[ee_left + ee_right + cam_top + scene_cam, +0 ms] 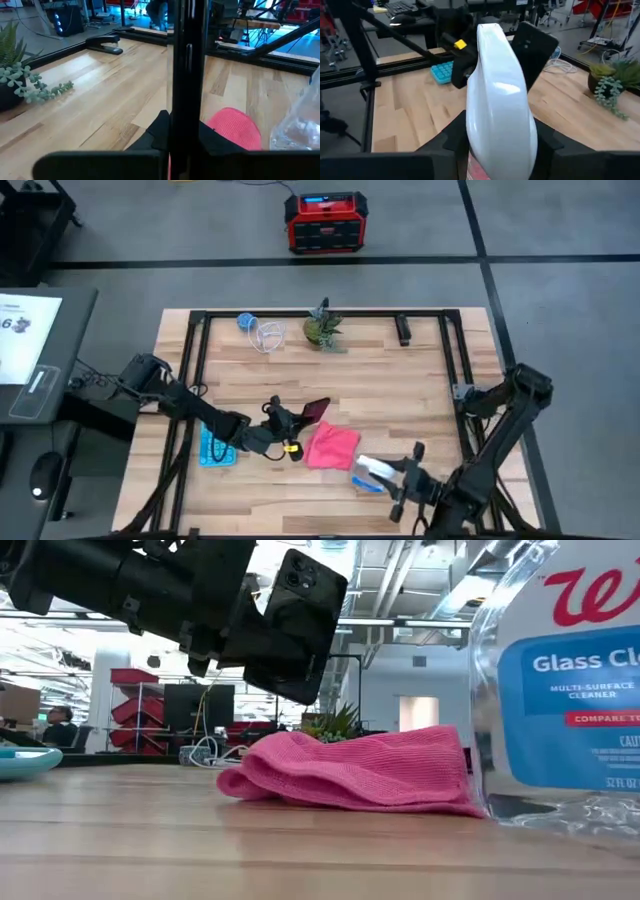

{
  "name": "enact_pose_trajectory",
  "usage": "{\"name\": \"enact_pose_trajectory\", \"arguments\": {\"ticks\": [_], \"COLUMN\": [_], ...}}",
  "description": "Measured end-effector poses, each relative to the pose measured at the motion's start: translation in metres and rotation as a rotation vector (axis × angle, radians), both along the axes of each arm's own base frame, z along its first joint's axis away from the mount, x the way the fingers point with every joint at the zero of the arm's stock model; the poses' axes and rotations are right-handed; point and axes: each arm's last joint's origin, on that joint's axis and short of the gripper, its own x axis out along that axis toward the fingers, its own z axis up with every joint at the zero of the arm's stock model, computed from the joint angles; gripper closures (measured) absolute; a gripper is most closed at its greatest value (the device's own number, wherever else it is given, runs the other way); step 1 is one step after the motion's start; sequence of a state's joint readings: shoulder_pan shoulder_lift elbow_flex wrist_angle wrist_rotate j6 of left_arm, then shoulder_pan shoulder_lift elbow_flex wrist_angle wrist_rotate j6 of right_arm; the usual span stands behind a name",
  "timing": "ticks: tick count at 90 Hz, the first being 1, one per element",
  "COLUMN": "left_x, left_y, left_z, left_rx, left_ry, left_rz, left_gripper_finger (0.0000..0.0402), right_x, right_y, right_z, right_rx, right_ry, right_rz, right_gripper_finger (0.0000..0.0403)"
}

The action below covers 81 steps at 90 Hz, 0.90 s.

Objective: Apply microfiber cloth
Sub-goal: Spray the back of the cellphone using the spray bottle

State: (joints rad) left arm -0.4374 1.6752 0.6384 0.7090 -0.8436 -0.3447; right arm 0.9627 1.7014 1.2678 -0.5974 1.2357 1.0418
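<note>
Wooden table held everything. My right gripper clamped the glass cleaner bottle, standing just right of the pink cloth bunched near the front. My left gripper clamped the black phone above the cloth's left edge.

The cloth is bright pink, roughly square, and sits a bit below centre in the overhead frame, flat-ish on the wood. In the low shot it is clearly rumpled, folded over itself in a soft heap mid-frame, with a fine ribbed weave.
</note>
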Motion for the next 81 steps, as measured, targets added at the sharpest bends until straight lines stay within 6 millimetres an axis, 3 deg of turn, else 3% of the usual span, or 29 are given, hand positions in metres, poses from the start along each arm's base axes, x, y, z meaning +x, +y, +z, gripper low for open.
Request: {"name": "enact_pose_trajectory", "arguments": {"ticks": [6,17,25,33,49,62,81], "left_x": [0.000,0.000,0.000,0.000,0.000,0.000,0.000], "left_y": [0.000,0.000,0.000,0.000,0.000,0.000,0.000], "left_z": [0.000,0.000,0.000,0.000,0.000,-0.001,-0.001], "left_rx": [0.001,0.003,0.003,0.003,0.004,0.005,0.005], "left_ry": [0.001,0.002,0.002,0.002,0.006,0.009,0.011], "left_rz": [0.000,-0.001,0.000,-0.001,-0.001,-0.002,-0.002], "left_gripper_finger": [0.0393,0.0393,0.0393,0.0393,0.0393,0.0393,0.0393], "right_x": [0.000,-0.002,-0.008,-0.016,-0.027,-0.023,-0.022], "right_y": [0.000,-0.002,-0.011,-0.021,-0.024,-0.014,-0.001], "right_z": [-0.001,0.000,0.018,0.032,0.039,0.033,0.032], "right_rx": [-0.005,-0.019,0.046,0.133,0.203,0.288,0.239], "right_ry": [0.002,0.093,0.122,0.159,0.270,0.350,0.347], "right_rz": [0.001,0.066,0.102,0.132,0.226,0.332,0.448], "right_gripper_finger": [0.0270,0.0154,0.0085,0.0048,0.0043,0.0059,0.0077]}}
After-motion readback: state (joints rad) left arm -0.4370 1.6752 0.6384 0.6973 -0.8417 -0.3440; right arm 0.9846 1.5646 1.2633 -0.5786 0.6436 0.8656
